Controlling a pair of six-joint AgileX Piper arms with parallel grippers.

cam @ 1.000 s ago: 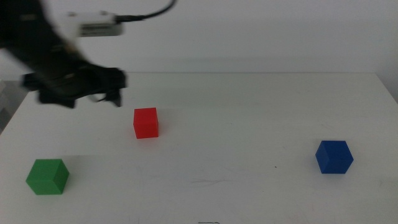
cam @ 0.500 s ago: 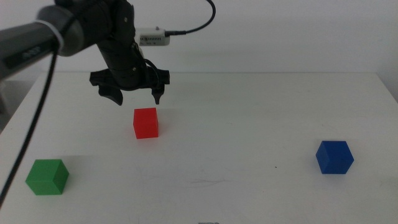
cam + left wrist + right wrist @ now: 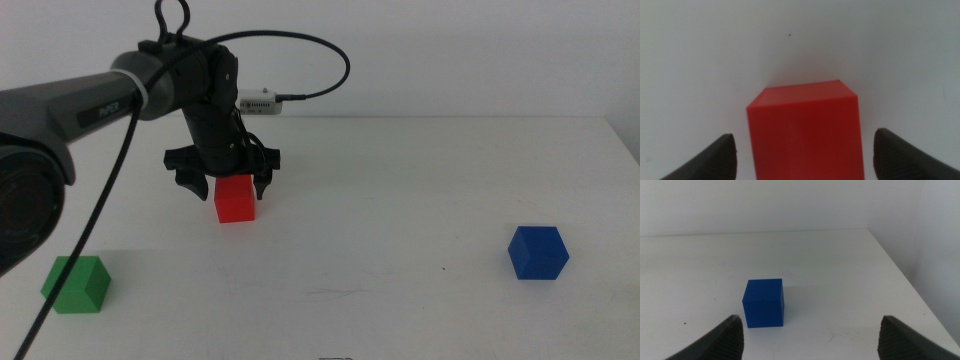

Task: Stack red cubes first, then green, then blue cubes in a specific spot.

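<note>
The left arm reaches in from about nine o'clock of the middle view, its grey forearm slanting up and inward, then the dark wrist turns straight down so that the left gripper (image 3: pixel 224 186) points at the white tabletop (image 3: pixel 400 180). A black cable loops up and over from the wrist toward the table's far edge. The two dark jaws stand wide apart, one on either side of the small, solid, bright red cube with matte faces (image 3: pixel 235 198), their tips down around its upper part. In the left wrist view the red cube (image 3: pixel 805 132) sits midway between the jaws with white table showing on both sides of it, so neither jaw touches it. The red cube rests flat on the table at roughly ten o'clock from the table's middle.

The small, solid, matte green cube (image 3: pixel 76 284) lies near the table's near left corner, at about seven o'clock, well apart from the red cube. The small, solid, dark blue cube (image 3: pixel 537 251) lies at about four o'clock, well apart from both others.

The right arm is out of the middle view. Its wrist view shows the right gripper (image 3: pixel 812 330) with jaws wide apart, looking across the table at the blue cube (image 3: pixel 763 302), which lies ahead of the jaws and untouched.
</note>
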